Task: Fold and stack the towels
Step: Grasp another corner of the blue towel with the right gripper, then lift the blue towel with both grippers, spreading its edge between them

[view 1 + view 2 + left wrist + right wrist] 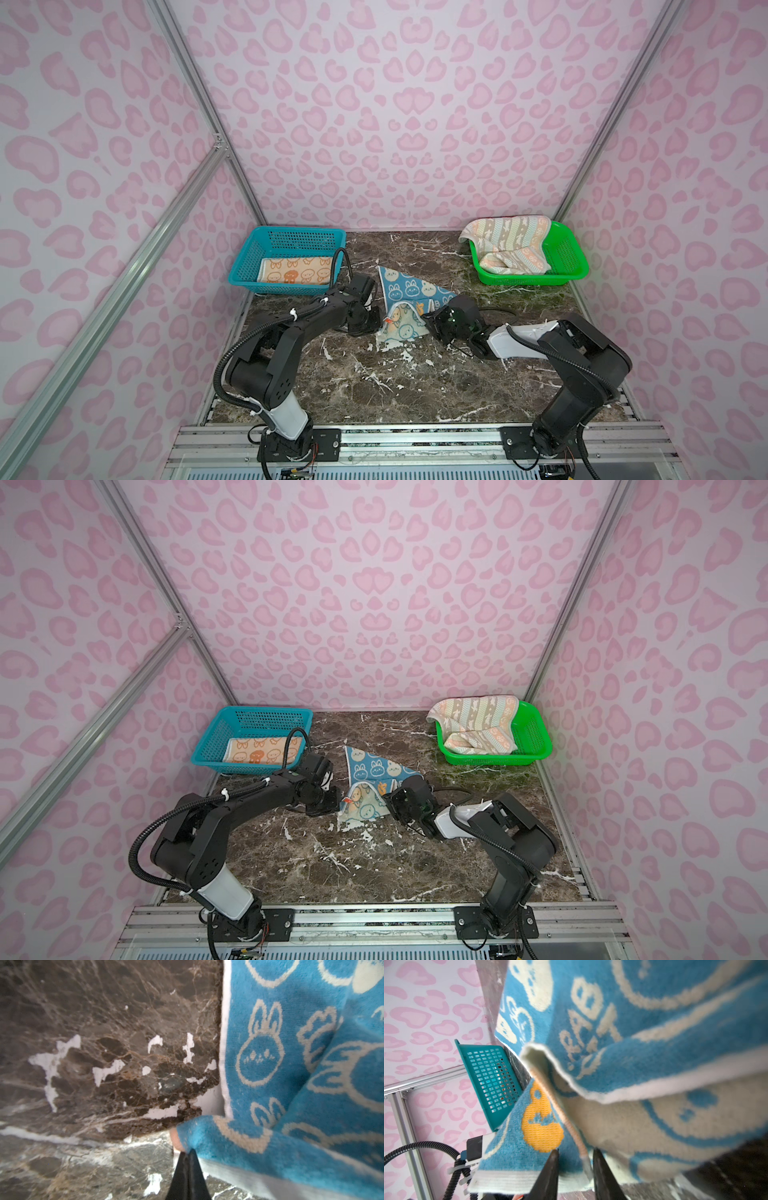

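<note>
In both top views the blue rabbit-print towel (pixel 409 289) (pixel 374 766) lies mid-table, its near part lifted with the pale underside (pixel 401 326) showing. My left gripper (pixel 375 326) (pixel 188 1153) is shut on the towel's left corner (pixel 207 1138). At the towel's right side, my right gripper (pixel 428 323) (pixel 575 1152) has its fingers apart, with the towel's hem (pixel 529 1178) and an orange-edged fold between them. An orange towel (pixel 297 270) lies flat in the blue basket (pixel 301 239). A chevron-striped towel (pixel 507 245) is heaped in the green basket (pixel 567 253).
The blue basket (pixel 232 733) stands at the back left and the green basket (pixel 536 737) at the back right of the brown marble table (pixel 395 386). Pink-patterned walls and aluminium frame posts close in three sides. Both arm bases sit on the front rail.
</note>
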Controlling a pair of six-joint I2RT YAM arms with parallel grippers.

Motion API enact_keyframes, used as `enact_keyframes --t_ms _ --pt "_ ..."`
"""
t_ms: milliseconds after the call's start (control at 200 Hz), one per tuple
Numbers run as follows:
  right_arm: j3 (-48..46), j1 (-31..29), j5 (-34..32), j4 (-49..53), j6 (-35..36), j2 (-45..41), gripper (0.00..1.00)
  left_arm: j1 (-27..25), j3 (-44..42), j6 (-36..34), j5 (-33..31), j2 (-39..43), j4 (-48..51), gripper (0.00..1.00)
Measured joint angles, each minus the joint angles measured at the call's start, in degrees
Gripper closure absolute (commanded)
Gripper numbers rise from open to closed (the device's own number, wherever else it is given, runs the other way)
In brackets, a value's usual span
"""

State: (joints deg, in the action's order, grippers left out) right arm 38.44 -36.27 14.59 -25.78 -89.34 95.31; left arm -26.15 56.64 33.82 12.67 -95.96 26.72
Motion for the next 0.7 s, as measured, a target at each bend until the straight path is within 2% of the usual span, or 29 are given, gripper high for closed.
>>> enact_keyframes --t_ms 130,440,580,700 --pt "2.12 1.09 -1.53 5.22 5.57 -4.42 1.00 0.00 0.09 -0.02 0.00 0.20 0.04 0.96" --pt "7.41 6.54 -2.47 17.51 21.18 -9.64 1.00 0.07 1.99 -1.29 0.24 3.89 0.02 0.97" --pt "15.50 9.09 0.35 25.97 32.89 -9.99 1.00 0.37 3.98 -2.84 0.33 5.99 0.66 0.96" --pt "25.46 12.07 3.39 34.69 44.37 -9.42 1.00 1.11 9.44 -5.97 0.44 8.33 1.99 0.96"
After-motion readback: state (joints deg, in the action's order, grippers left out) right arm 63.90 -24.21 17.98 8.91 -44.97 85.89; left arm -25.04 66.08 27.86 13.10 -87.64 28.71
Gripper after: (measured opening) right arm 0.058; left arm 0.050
